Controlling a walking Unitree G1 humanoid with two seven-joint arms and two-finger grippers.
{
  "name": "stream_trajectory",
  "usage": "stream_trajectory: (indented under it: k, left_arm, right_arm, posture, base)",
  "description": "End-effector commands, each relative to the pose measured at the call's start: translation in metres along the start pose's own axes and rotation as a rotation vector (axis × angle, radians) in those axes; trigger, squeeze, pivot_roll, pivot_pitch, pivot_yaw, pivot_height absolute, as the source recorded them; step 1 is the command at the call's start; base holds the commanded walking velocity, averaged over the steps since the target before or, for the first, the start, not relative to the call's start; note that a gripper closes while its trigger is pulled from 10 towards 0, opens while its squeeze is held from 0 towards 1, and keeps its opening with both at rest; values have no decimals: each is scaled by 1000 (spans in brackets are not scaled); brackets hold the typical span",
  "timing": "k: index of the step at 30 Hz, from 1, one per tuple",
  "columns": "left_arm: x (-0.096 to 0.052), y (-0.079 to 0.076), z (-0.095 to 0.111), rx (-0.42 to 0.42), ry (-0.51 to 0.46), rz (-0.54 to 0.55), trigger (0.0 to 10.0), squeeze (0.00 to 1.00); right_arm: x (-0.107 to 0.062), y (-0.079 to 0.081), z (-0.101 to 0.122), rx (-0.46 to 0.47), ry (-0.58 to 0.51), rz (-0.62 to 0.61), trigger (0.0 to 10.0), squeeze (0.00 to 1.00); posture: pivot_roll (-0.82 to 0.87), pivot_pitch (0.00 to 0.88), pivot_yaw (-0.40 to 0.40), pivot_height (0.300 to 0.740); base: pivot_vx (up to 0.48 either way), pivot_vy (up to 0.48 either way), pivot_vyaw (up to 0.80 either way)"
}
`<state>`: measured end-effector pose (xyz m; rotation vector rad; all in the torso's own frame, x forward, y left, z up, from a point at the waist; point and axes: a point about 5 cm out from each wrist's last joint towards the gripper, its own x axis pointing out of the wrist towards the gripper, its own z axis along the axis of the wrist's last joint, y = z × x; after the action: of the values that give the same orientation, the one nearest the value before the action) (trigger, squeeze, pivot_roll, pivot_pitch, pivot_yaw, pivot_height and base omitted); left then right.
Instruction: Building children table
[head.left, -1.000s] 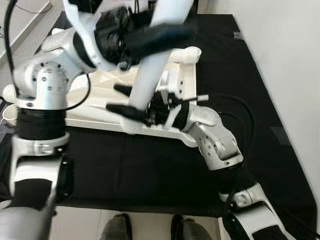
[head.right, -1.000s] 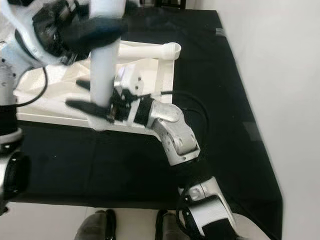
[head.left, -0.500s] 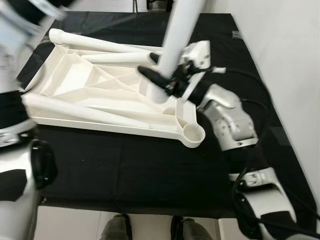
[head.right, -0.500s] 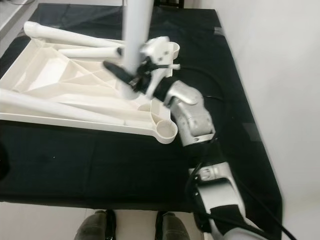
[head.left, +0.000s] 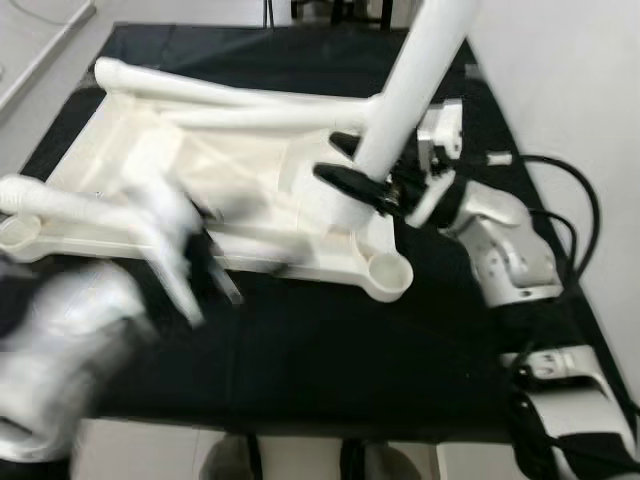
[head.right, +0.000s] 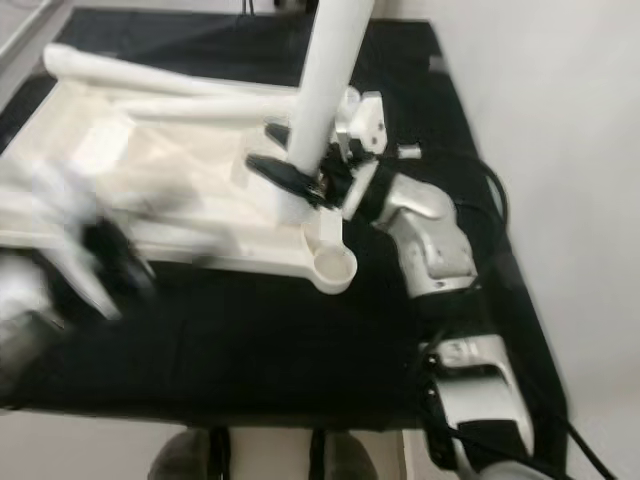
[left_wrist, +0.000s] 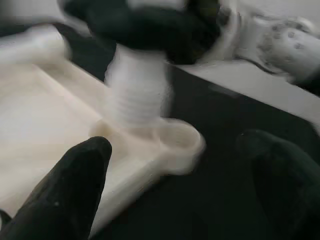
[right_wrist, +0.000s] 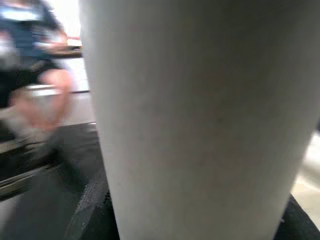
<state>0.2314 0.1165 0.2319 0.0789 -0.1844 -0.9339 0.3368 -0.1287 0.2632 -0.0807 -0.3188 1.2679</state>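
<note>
My right end effector (head.left: 362, 184) is clenched around the white table leg (head.left: 412, 75), holding it at a slant above the upturned tabletop (head.left: 250, 160). My left end effector (head.left: 205, 270) is blurred, fingers spread. The nearest corner socket (head.left: 389, 271) is unfilled; legs remain.

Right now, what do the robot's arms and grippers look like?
The right arm is made of rounded silver shells with black joints, and a black cable loops beside it. Its right gripper has two long black fingers. The left arm is a silver blur; the left gripper has thick black fingers.
</note>
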Motion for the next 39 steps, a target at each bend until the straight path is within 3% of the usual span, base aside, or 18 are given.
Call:
stream_trajectory:
  k: [1,9,11,15,20,33,39]
  left_arm:
    - [1,-17,-1,18,-10,37,10000,0]
    - [-27,-42,-13,-37,129,121,10000,0]
    - [-37,-53,-19,5,163,118,10000,0]
    - [-41,-59,-23,36,179,120,10000,0]
    - [-45,-58,-18,157,203,205,10000,0]
    - [-52,-69,-14,217,233,185,10000,0]
    - [-54,-68,-13,254,252,195,10000,0]
  right_arm:
    - [-9,2,6,7,1,63,10000,0]
    - [-33,9,11,69,17,183,10000,0]
    - [-38,12,15,71,20,225,10000,0]
    - [-40,14,17,67,22,251,10000,0]
    - [-38,17,29,40,-3,294,10000,0]
    - [-35,17,51,-56,-11,351,10000,0]
    - [-28,24,43,-102,65,443,10000,0]
  posture:
    - [83,340,-50,740]
    - [105,461,-10,740]
    - [106,475,-2,740]
    - [106,495,9,740]
    - [113,527,24,740]
    - [128,553,40,740]
    - [154,551,45,740]
  base:
    - [0,0,0]
    - [0,0,0]
    - [0,0,0]
    - [0,0,0]
    - [0,0,0]
    - [0,0,0]
    - [0,0,0]
